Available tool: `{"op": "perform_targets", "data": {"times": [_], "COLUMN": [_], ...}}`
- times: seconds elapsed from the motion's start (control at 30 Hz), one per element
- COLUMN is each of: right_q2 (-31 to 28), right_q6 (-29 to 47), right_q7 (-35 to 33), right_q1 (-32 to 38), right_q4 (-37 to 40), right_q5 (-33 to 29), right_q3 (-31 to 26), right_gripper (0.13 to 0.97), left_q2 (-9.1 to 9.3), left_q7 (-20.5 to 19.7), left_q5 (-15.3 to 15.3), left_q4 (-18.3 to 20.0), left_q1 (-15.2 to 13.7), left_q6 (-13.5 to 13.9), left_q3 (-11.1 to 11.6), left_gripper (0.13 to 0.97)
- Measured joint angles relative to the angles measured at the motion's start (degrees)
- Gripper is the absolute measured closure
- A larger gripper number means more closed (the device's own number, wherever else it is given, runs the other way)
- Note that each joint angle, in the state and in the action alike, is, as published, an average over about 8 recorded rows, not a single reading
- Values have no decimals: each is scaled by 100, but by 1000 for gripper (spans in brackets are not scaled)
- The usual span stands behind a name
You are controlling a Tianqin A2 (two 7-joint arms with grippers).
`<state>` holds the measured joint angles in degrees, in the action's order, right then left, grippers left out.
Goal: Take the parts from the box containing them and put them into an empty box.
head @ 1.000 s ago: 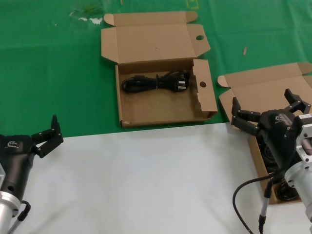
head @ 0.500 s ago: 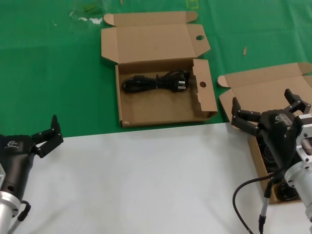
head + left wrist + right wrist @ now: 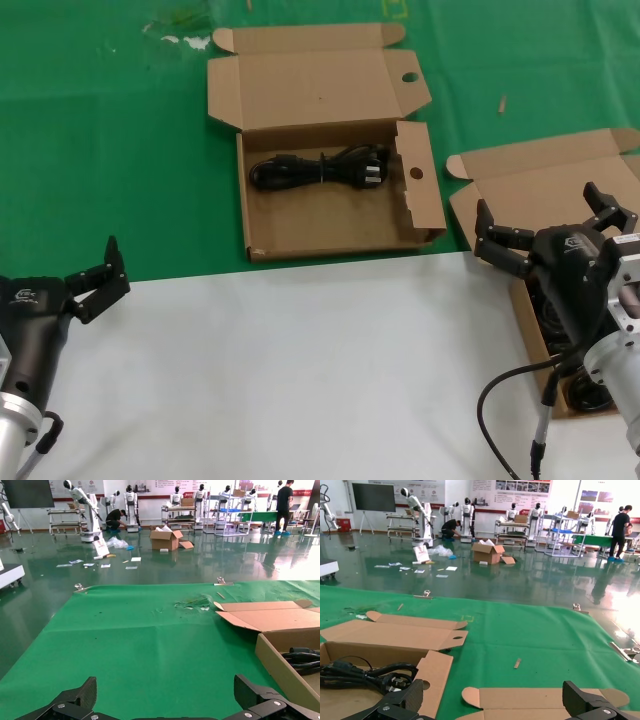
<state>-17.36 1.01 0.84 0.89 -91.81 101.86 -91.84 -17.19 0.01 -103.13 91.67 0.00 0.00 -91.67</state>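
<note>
The box with round holes lies open at the back middle of the green mat, and one black cord bundle lies across its far part. The plain box lies open at the right, with black cords partly hidden under my right arm. My right gripper is open and empty above that box. My left gripper is open and empty at the front left, over the white surface's edge. The right wrist view shows the holed box, its cord and the plain box's lid.
A white surface covers the front; the green mat lies beyond it. A small scrap lies on the mat at the back right. The left wrist view shows the holed box's wall to one side.
</note>
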Motion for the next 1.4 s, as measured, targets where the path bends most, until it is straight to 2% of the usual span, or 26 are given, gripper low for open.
{"op": "perform_targets", "data": {"times": [1.4], "right_q2": [0], "right_q6": [0], "right_q7": [0], "right_q1": [0], "right_q4": [0], "right_q5": [0], "right_q3": [0], "right_gripper": [129], "left_q2": [0], "left_q7": [-1], "left_q5": [0], "left_q4": [0], "left_q1": [0], "left_q6": [0], "left_q3": [0], "left_gripper": [132]}}
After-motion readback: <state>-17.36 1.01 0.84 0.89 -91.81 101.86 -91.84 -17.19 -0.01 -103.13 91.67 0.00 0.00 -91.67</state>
